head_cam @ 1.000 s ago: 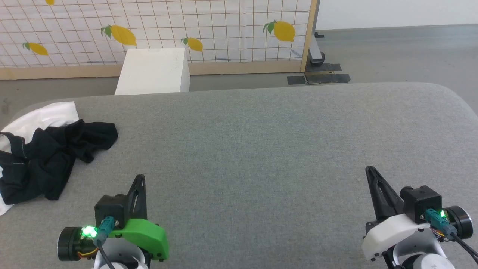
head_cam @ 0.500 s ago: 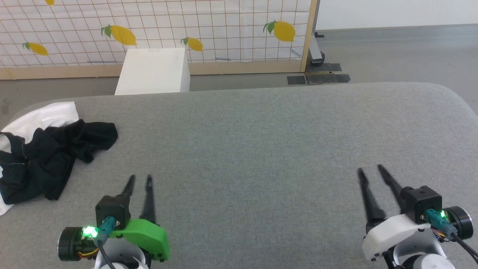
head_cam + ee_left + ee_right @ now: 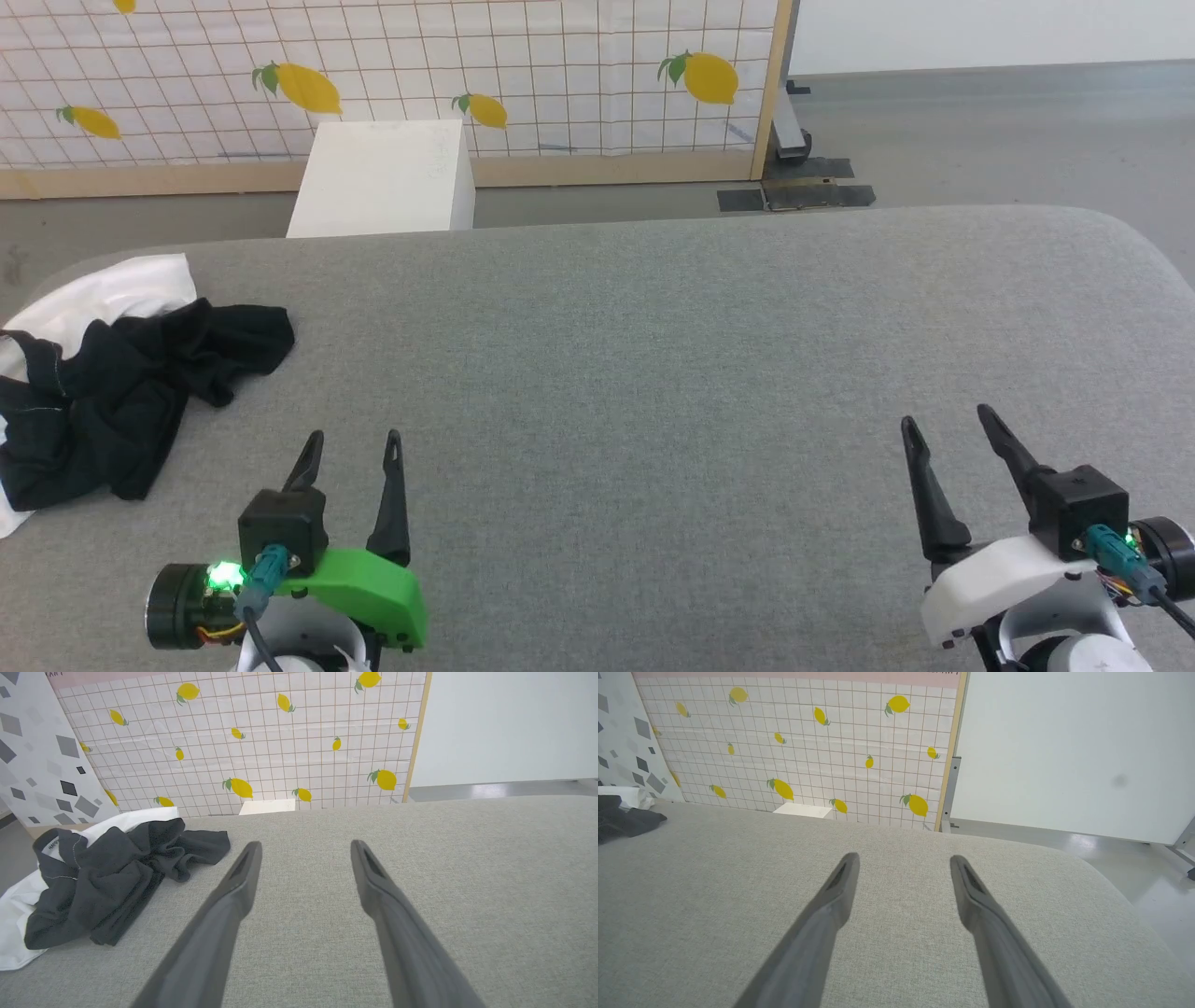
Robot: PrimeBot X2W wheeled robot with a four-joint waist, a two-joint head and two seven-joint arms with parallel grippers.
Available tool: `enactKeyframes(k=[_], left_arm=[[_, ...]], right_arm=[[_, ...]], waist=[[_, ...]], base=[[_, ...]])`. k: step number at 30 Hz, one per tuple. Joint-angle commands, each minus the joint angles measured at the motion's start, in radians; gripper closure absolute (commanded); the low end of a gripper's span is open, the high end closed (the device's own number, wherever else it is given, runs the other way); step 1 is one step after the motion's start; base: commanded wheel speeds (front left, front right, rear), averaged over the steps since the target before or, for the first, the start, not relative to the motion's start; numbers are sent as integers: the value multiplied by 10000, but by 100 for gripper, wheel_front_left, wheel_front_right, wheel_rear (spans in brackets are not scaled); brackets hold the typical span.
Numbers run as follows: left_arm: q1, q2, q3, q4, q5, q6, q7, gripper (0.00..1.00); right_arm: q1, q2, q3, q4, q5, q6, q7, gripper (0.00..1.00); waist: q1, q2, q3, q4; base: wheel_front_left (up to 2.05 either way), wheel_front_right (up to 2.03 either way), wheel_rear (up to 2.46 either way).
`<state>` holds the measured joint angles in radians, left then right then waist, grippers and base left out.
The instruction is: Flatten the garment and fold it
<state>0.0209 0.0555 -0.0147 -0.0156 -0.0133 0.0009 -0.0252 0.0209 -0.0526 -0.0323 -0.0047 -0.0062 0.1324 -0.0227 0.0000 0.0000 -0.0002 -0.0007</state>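
The garment (image 3: 121, 392) lies crumpled at the far left of the grey padded table (image 3: 653, 355), black sleeves bunched over white cloth. In the left wrist view the garment (image 3: 112, 877) sits to the upper left of my fingers. My left gripper (image 3: 353, 441) hovers at the lower left, open and empty, a short way right of the garment. At the lower right my right gripper (image 3: 945, 418) is open and empty too, far from the cloth. The right wrist view catches a dark corner of the garment (image 3: 621, 816) at its left edge.
A white box (image 3: 383, 177) stands on the floor beyond the table's far edge, before a lemon-print grid panel (image 3: 467, 65). A metal stand base (image 3: 798, 191) sits on the floor at the back right. The table's right corner is rounded.
Both grippers have opened, from fingers pressed together to fingers spread apart. The right gripper has shifted slightly right. The garment has not moved.
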Motion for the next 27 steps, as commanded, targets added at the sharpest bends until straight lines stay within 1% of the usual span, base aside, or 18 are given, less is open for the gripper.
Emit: enactKeyframes(k=[1, 14, 27], left_arm=[[105, -7, -29, -80, -9, -14, -100, 0], [171, -12, -88, -251, -55, 25, -365, 0], [247, -18, -143, -432, -139, 137, -634, 0]], right_arm=[[82, 3, -77, -69, 66, -2, -112, 0], [85, 6, -410, -131, 69, -4, -378, 0], [80, 8, -532, -249, -24, -6, -648, 0]], waist=[[0, 0, 2, 2], [0, 0, 48, 106], [0, 0, 106, 566]], base=[[0, 0, 0], [0, 0, 0], [0, 0, 0]])
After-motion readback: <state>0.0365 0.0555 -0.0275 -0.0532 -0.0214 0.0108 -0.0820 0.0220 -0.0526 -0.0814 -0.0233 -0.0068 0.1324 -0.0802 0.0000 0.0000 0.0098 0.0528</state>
